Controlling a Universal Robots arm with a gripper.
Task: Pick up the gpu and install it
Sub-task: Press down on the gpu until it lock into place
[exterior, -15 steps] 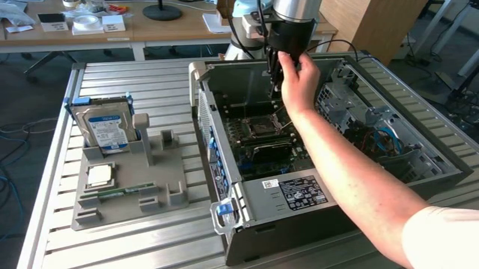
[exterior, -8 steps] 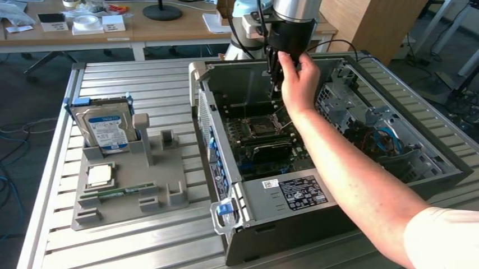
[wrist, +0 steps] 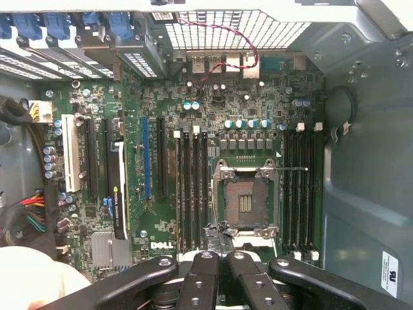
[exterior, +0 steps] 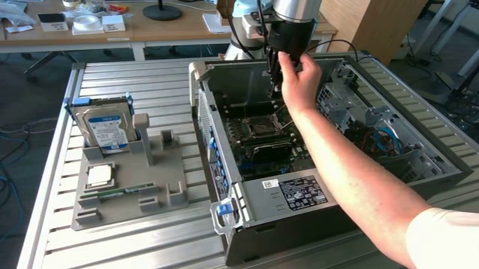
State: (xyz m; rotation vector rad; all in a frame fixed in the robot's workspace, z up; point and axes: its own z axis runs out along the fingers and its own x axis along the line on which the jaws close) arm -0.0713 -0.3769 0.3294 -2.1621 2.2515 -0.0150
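Your slatted metal desk point(exterior: 134, 246) carries the open grey computer case point(exterior: 247, 235). Just beside the case, on the exterior view's left, stands a grey holder tray point(exterior: 127, 196) with a silver, blue-labelled hard drive point(exterior: 106, 130) upright in it. A person's arm reaches over the case, and the hand point(exterior: 299, 83) rests against your black gripper point(wrist: 217, 248), which hangs closed and empty above the green motherboard point(wrist: 213, 110). Inside the case, the gpu point(wrist: 119, 194), a thin black-edged card, stands upright in a motherboard slot, apart from the gripper.
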